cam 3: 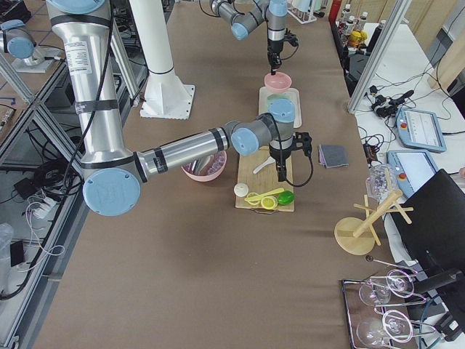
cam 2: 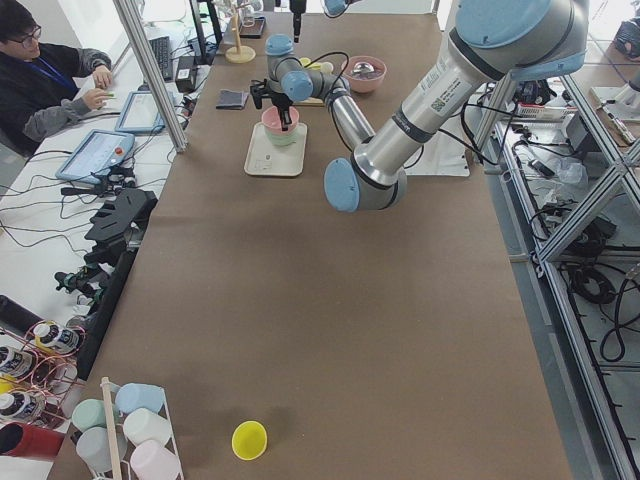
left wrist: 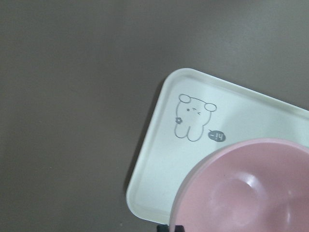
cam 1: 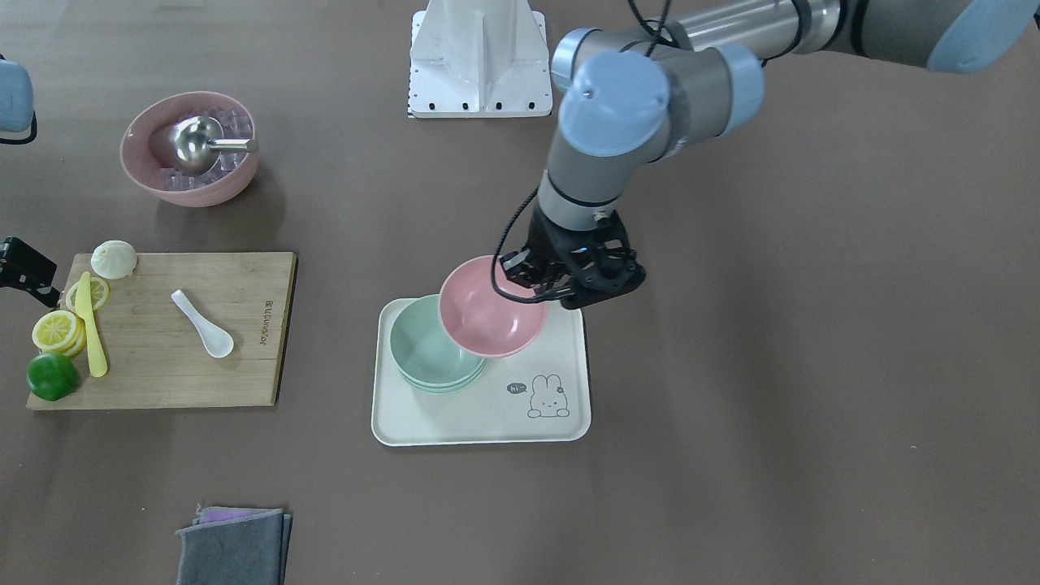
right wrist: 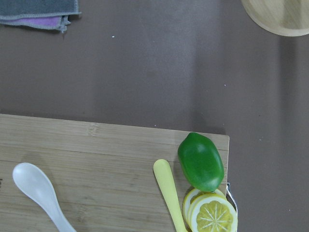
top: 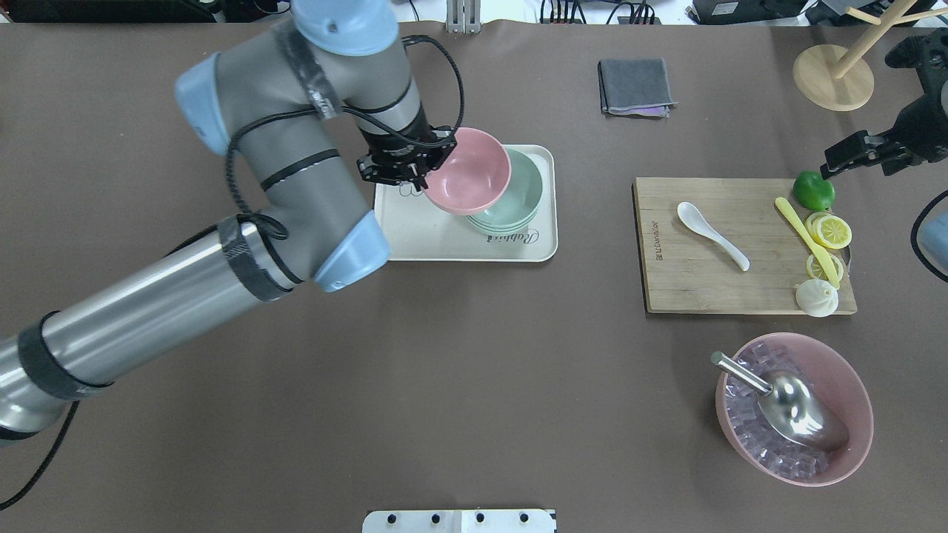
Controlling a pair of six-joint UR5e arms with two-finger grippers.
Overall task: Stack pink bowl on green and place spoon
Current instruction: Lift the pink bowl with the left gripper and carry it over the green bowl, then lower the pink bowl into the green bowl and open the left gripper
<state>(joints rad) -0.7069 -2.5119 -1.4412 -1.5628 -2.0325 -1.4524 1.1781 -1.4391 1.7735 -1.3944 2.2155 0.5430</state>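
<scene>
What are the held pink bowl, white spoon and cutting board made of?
Pink bowl: likely plastic or melamine, uniform colour, soft satin highlights. White spoon: glossy, slightly translucent; ceramic or plastic, can't tell. Cutting board: wood or bamboo, visible grain, matte.

Not visible in the front view: tips of the left gripper [cam 1: 543, 291] jaws, buried behind its body at the rim of the pink bowl [cam 1: 491, 313]. Only a dark sliver of them at the left wrist view's bottom edge, with that bowl cropped there at bottom and right. Half covered just below the jaws: green bowl [cam 1: 418, 345]. Just a dark block in the overhead view: right gripper [top: 840, 157], jaws' stance impossible to tell. Cut off by the right wrist view's bottom edge, beneath those jaws: spoon [right wrist: 34, 186] handle.
</scene>
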